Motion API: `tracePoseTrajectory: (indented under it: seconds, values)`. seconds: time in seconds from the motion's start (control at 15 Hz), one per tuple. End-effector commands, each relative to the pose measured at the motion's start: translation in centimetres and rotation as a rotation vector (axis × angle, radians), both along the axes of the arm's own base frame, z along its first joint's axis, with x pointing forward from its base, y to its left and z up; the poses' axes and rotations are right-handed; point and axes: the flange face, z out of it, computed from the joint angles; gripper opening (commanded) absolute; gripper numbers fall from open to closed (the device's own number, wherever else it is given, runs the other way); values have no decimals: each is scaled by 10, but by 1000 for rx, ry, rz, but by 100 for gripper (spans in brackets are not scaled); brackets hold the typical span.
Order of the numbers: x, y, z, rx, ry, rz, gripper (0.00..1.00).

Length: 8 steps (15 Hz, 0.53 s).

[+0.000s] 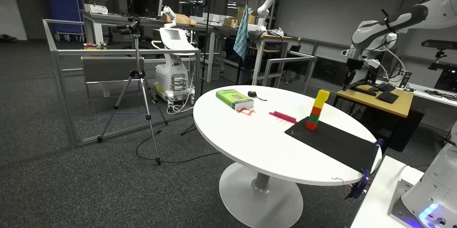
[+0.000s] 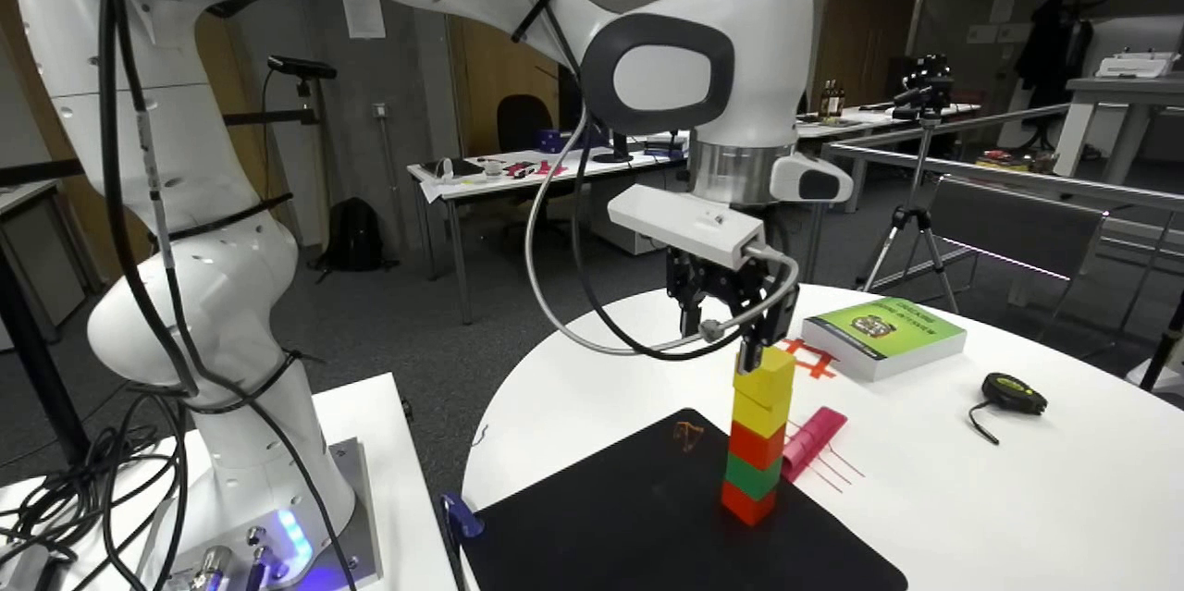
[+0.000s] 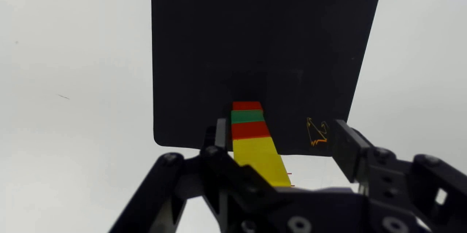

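In the wrist view, the upright block tower [image 3: 253, 144] is seen nearer the left-of-frame finger [image 3: 221, 134] of the parted claw [image 3: 281, 140].

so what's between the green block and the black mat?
A single red block, resting on the black mat with the green block directly on top; it shows in both exterior views.

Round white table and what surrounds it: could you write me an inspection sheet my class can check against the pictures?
Surface: white table; black mat on it, blue clamps at the edge
Job's things: block stack on the mat; red, green, red, yellow, yellow upward
Clutter: green book, tape measure, pink strip
Gripper: open, close to the stack's top; contact unclear
Cables: grey cable looping beside the gripper
Surroundings: tripod, metal railing
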Motion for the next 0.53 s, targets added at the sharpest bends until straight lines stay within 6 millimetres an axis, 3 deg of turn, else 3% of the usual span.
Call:
tracePoseTrajectory:
  seconds: [0.0, 0.33, 0.47]
  values:
    - [-11, 4, 2, -6, -38, 15, 45]
    - [9, 10, -13, -36, -55, 1, 5]
    - [16, 13, -19, -47, -66, 0, 0]
